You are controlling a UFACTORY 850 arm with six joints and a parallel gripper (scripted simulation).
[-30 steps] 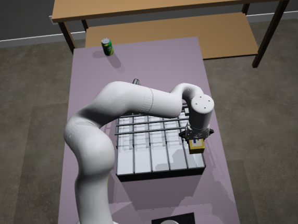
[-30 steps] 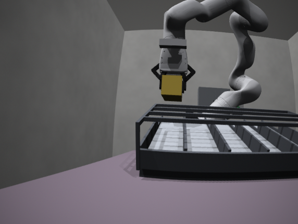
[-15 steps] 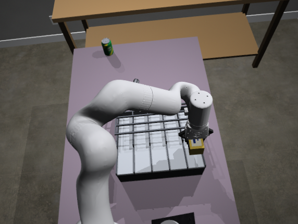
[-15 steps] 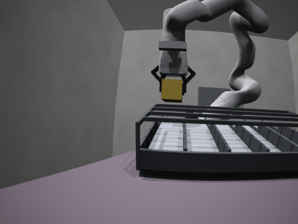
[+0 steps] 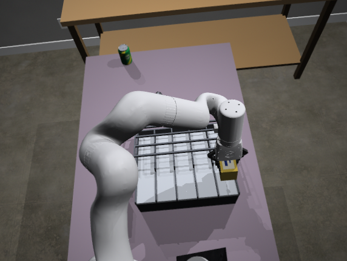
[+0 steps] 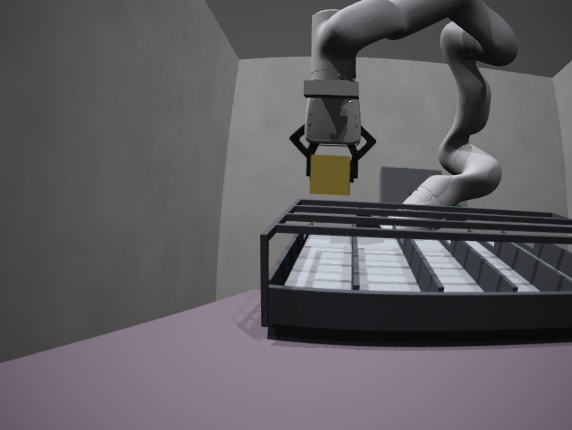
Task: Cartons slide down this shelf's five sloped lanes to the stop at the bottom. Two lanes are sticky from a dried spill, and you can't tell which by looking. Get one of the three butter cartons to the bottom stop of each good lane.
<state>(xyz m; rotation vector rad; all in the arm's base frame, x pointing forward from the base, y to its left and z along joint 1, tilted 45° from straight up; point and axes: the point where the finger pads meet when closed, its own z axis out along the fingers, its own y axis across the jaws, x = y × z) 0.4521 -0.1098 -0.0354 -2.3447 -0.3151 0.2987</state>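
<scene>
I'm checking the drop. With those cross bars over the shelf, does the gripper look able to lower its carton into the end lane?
Probably yes: the gripper holds the butter carton above the lane's lower stretch, downhill of the cross bars.

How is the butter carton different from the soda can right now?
The butter carton is a yellow box; the soda can is a green cylinder with a silver top. The carton hangs in the pincer above the shelf, near its right edge in the top view; the can stands free on the table, far behind the shelf. Neither lies in a lane.
</scene>
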